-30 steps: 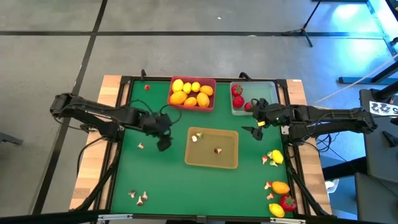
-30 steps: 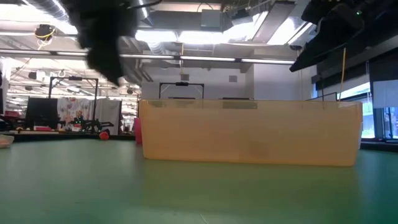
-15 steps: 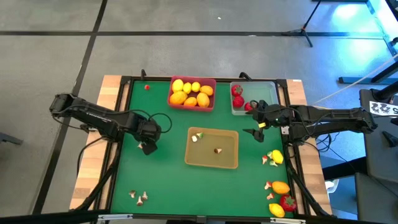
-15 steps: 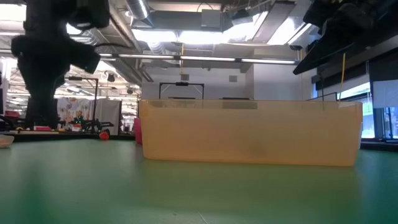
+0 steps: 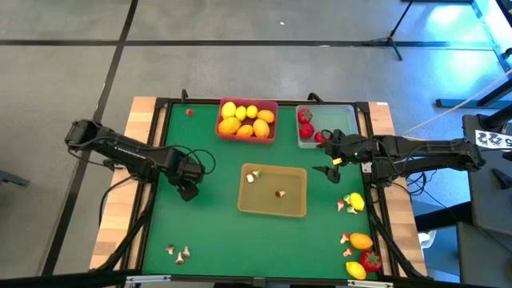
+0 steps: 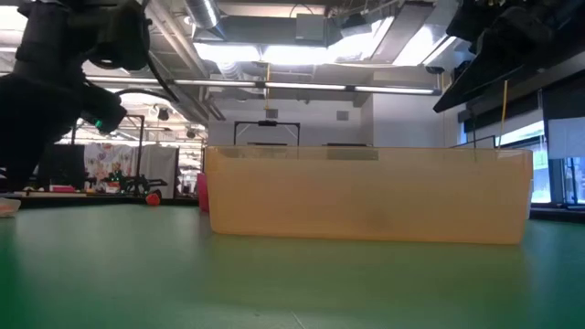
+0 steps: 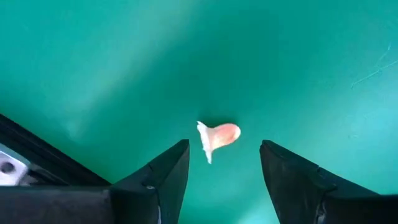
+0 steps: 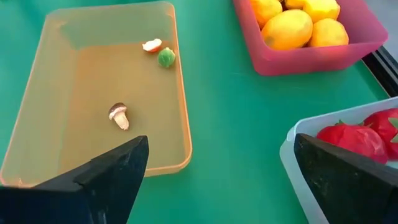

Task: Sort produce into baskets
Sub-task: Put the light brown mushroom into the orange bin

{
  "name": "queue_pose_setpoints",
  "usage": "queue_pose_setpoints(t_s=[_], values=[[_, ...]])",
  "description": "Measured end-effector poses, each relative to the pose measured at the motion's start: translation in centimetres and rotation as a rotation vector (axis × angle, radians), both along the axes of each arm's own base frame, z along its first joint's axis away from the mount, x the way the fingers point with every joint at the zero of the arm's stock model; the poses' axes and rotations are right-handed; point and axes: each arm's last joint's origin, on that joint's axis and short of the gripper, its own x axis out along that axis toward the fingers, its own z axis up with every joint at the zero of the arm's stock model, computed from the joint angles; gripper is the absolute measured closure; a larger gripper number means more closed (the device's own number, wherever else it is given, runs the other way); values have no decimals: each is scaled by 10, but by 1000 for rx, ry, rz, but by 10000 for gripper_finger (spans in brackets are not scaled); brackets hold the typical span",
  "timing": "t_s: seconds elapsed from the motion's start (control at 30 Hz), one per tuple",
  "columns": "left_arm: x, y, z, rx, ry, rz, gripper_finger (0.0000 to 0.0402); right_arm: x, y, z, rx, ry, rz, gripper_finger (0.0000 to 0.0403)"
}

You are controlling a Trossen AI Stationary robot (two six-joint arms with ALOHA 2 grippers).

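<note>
Mushroom between the left fingers, grasp not yet made

Mushroom piece point(image 7: 217, 137) lies on its side on the green table point(image 5: 216, 232), pale cap one way and white stem the other, and the left gripper point(image 5: 188, 189) hangs right over it with a dark finger on each side. The jaws stand partly open, with table showing between each finger and the piece, so nothing is held yet; the straddling looks like the set-up for a pinch. The left arm reaches in from the table's left edge, elbow out, wrist bent down so the fingers point at the table (in the low view it shows as a dark mass at the far left).

The sorting explains the rest of the layout. The tan basket point(image 5: 274, 192) in the middle holds two mushroom bits and a small green piece, so that is probably where this one belongs. The pink-red basket point(image 5: 248, 137) at the back holds yellow and orange lemons point(image 5: 244, 122); the clear basket point(image 5: 308, 144) beside it holds red fruits point(image 5: 305, 122). More produce waits loose: mushroom bits point(image 5: 178, 253) near the front left, and a mixed cluster point(image 5: 357, 252) along the right edge.

The right gripper point(image 5: 330, 169) hovers between the tan and clear baskets, jaws wide and empty, its arm stretched in from the right.
</note>
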Motion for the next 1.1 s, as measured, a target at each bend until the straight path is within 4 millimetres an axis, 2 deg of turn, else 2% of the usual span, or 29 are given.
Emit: queue_pose_setpoints(t_s=[0.23,0.4,0.53,0.77,0.97,1.1], values=[[-10,1,-15,-14,44,28,220,6,0,4,4,-59,7,4],[-11,0,-30,-53,-11,23,243,7,-1,2,-11,-42,-7,4],[-12,0,-31,-59,-16,-12,292,12,-2,6,-76,-86,-10,4],[-10,-1,-30,-47,-43,-91,388,15,-2,6,-73,-98,-7,4],[6,1,-19,-40,-151,-102,387,14,-2,3,-56,-74,-21,4],[29,1,-3,-25,-341,-140,390,15,-2,4,-58,-81,-23,4]])
